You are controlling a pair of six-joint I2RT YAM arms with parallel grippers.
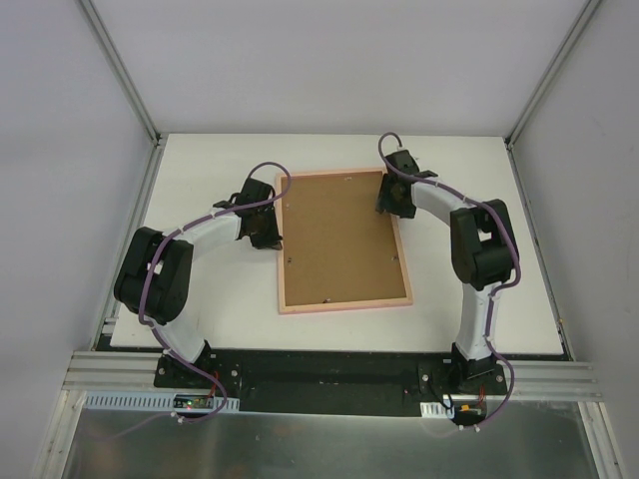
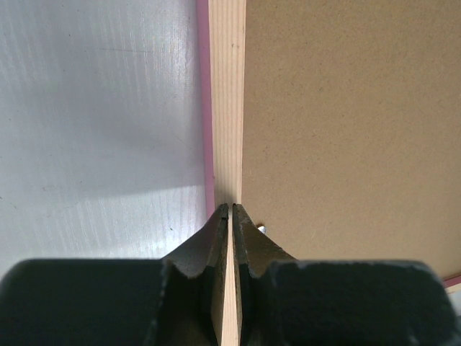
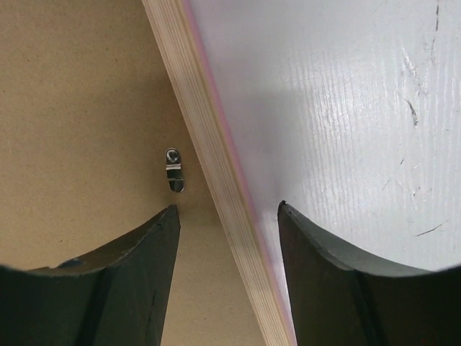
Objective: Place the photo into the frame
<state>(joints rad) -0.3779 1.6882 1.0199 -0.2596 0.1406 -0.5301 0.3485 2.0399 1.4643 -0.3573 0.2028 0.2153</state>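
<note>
**Left gripper** (image 2: 229, 210): the jaws are closed, the two dark fingers (image 2: 202, 249) meeting tip to tip with only a hairline seam between them. In the left wrist view the tips sit over the pale wooden back edge of the frame (image 2: 227, 108), which runs straight from 6 to 12 o'clock. A thin pink side face of the frame shows at the 9 o'clock side of that edge. Beyond it lies the white table (image 2: 94, 108). The brown backing board (image 2: 353, 130) fills the 3 o'clock side.

**Right gripper** (image 3: 227, 206): the jaws stand apart and hold nothing. They straddle the frame's edge, which crosses the right wrist view from 11 to 5 o'clock. One finger (image 3: 137, 252) is over the backing board at 9 o'clock and the other is over the table at 3 o'clock. A small metal turn clip (image 3: 173, 170) lies on the board at 12 o'clock of the board-side fingertip, close beside the frame's edge.

**Overhead view:** the frame lies back-up and flat at the middle of the table, its long sides running roughly from 12 to 6 o'clock and its backing board in place. The left gripper meets the frame's 9 o'clock long side near mid-length. The right gripper is at the 1 o'clock corner.
</note>
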